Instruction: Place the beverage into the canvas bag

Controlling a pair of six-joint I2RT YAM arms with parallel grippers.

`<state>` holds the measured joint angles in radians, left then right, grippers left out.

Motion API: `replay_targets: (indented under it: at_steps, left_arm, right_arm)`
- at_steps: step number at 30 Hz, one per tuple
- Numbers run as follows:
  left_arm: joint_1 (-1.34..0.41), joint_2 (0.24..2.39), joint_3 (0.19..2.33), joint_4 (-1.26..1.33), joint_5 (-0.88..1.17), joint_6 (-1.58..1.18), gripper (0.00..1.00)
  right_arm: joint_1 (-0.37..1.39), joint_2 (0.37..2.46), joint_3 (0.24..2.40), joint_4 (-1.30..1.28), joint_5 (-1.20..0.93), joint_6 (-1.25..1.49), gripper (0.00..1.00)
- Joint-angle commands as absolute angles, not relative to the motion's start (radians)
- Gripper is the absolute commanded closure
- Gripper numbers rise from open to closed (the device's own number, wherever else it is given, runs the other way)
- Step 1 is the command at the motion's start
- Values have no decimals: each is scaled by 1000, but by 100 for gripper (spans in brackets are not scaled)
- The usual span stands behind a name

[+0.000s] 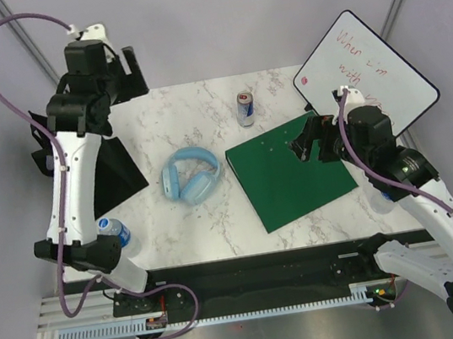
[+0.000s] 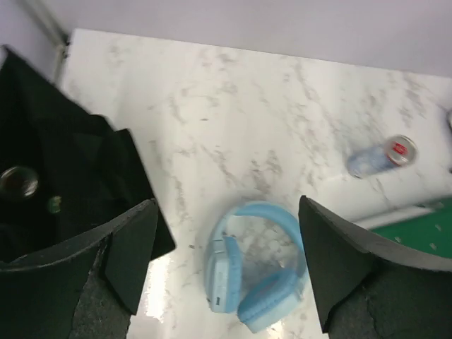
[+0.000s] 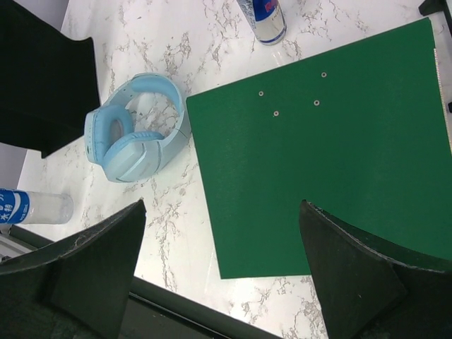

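A blue and silver beverage can [image 1: 245,109] stands on the marble table at the back centre; it also shows in the left wrist view [image 2: 381,157] and the right wrist view [image 3: 263,18]. The black canvas bag [image 1: 116,171] lies at the left edge, partly hidden by the left arm, and shows in both wrist views [image 2: 63,162] [image 3: 42,70]. A small round shiny thing [image 2: 18,181] sits in its folds. My left gripper [image 1: 133,71] is open and empty, raised high over the table's back left [image 2: 226,233]. My right gripper [image 1: 301,143] is open and empty above a green binder [image 3: 222,212].
Light blue headphones [image 1: 191,177] lie mid-table. A green binder [image 1: 291,173] lies to their right. A clear water bottle with a blue label [image 1: 115,233] stands at the front left. A whiteboard [image 1: 363,72] leans at the back right.
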<state>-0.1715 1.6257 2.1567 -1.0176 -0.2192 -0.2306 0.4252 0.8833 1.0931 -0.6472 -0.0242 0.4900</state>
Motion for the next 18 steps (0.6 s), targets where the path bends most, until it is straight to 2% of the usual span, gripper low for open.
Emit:
replay_targets:
  at_steps: [1, 7, 14, 15, 16, 18]
  left_arm:
    - [-293, 1543, 2078, -892, -172, -190, 13]
    - [-429, 1566, 1870, -680, -61, -192, 13]
    - [-512, 1773, 1876, -534, -8, -163, 13]
    - [-514, 1807, 1919, -532, -5, -150, 12]
    - [-515, 1884, 1945, -535, -6, -138, 3]
    - [-515, 1958, 2017, -534, -5, -130, 0]
  right_arm:
    - [423, 874, 1134, -649, -6, 479, 3]
    - [423, 853, 1088, -638, -14, 454, 3]
    - [423, 838, 1092, -635, -25, 448, 3]
    - [423, 835, 1095, -635, -18, 445, 3]
    - [423, 834, 1095, -635, -15, 440, 3]
    - [423, 834, 1098, -635, -6, 433, 3]
